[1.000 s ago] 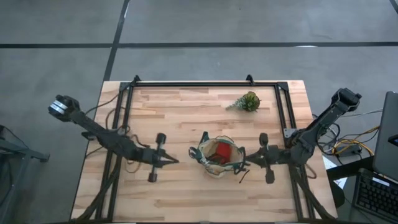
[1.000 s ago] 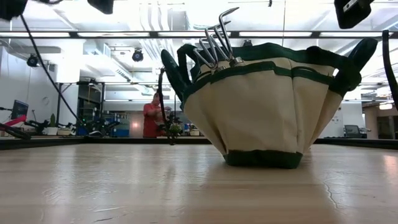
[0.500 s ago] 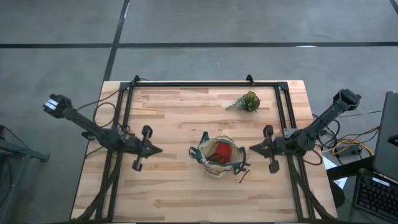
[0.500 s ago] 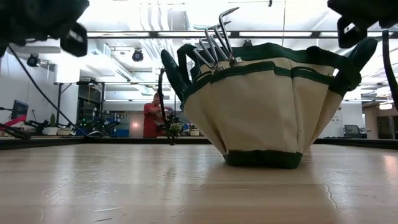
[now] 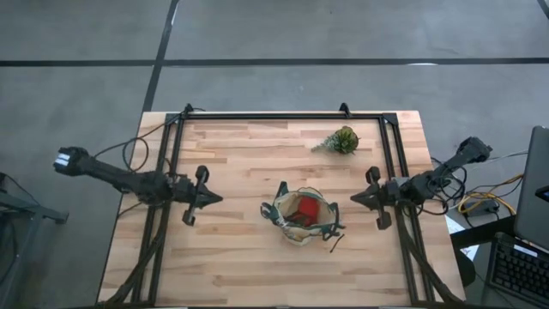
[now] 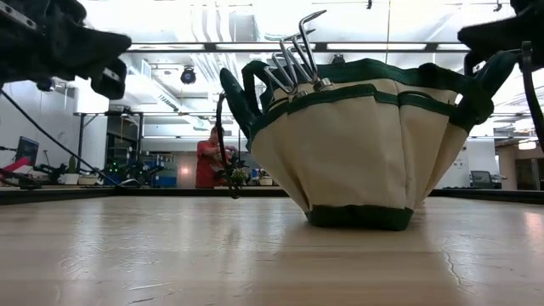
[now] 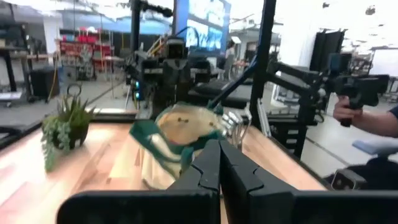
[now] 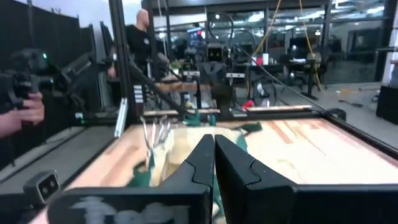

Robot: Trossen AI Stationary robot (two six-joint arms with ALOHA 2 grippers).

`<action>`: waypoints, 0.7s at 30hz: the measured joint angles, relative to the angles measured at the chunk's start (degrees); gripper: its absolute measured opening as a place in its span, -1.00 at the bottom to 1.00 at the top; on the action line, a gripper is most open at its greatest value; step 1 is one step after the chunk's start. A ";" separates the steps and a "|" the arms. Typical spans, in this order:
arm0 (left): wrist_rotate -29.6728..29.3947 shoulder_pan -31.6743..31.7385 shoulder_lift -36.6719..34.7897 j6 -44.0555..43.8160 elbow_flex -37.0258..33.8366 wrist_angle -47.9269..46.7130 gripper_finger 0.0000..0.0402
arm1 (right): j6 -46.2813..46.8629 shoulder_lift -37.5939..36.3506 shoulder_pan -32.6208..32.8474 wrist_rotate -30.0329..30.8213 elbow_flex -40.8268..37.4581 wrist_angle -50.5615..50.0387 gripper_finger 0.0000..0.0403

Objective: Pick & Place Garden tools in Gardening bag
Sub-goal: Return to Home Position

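Observation:
The tan gardening bag [image 5: 302,216] with dark green trim stands upright on its base in the middle of the table; it also shows in the low view [image 6: 361,144]. A red piece [image 5: 306,209] lies inside it, and a metal-tined rake [image 6: 297,55] sticks up out of its rim. My left gripper [image 5: 220,199] is shut and empty, left of the bag and apart from it. My right gripper [image 5: 352,200] is shut and empty, right of the bag. The pruning shears are hidden.
A small green plant [image 5: 340,140] stands at the far right of the table. A black frame [image 5: 283,117] runs along the far and side edges. A thin dark piece [image 5: 335,243] lies beside the bag's near right. A person's hand [image 8: 22,115] shows beyond the table.
Both arms have drawn back from the bag: my left gripper toward the table's left edge and a little toward the far edge, my right gripper toward the right edge and a little toward the far edge. Both have come lower in the low view. The bag has kept still.

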 joint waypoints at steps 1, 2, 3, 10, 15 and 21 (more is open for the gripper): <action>0.89 1.02 -0.68 -0.38 0.00 -1.38 -0.98 | 0.06 -1.25 0.00 0.16 0.00 -1.87 -0.96; 1.80 2.00 -1.43 -0.58 0.00 -2.55 -0.98 | 0.31 -2.49 0.00 0.44 0.00 -4.11 -0.96; 3.27 2.90 -2.11 -0.77 0.00 -3.54 -0.98 | 1.10 -3.70 0.00 0.56 0.00 -6.51 -0.96; 8.85 8.28 -6.83 -1.90 -0.04 -10.40 -0.98 | 2.69 -11.91 0.02 -2.73 0.17 -15.62 -0.96; 9.76 10.04 -10.56 -1.73 -0.07 -15.15 -0.98 | 0.22 -13.05 -0.06 -1.08 0.76 -17.47 -0.96; 9.38 10.18 -12.42 0.62 -0.09 -17.46 -0.97 | -1.06 -12.11 -0.20 -1.12 0.76 -17.38 -0.96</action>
